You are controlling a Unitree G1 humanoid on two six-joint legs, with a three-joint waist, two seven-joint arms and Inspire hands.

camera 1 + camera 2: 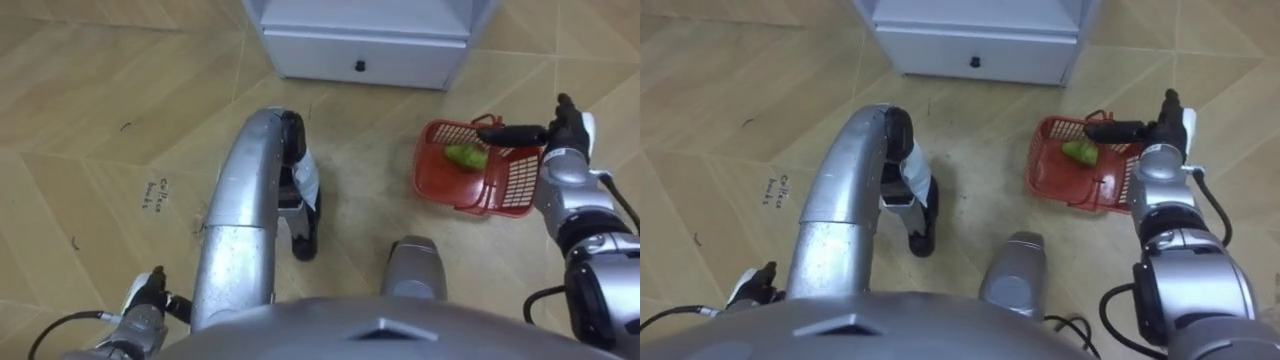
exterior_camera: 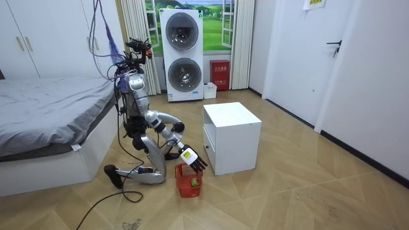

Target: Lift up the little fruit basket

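The red plastic fruit basket [image 1: 443, 188] stands on the wood floor to my right, in front of the white cabinet, with a green fruit [image 1: 466, 156] inside it. My right hand [image 1: 562, 128] hovers over the basket's right rim, its dark fingers [image 1: 512, 133] pointing forward and its thumb pointing left across the top; it holds nothing. In the room view I kneel on the floor beside the basket [image 2: 189, 180], with the right hand [image 2: 192, 158] spread just above it. Low at my left side, close to the floor, is my left hand [image 1: 147, 297].
A white cabinet [image 1: 360, 40] with a bottom drawer and dark knob [image 1: 360, 66] stands just ahead. In the room view a bed [image 2: 51, 121] is behind me and stacked washing machines [image 2: 182, 54] stand by the window. Bare floor lies around the basket.
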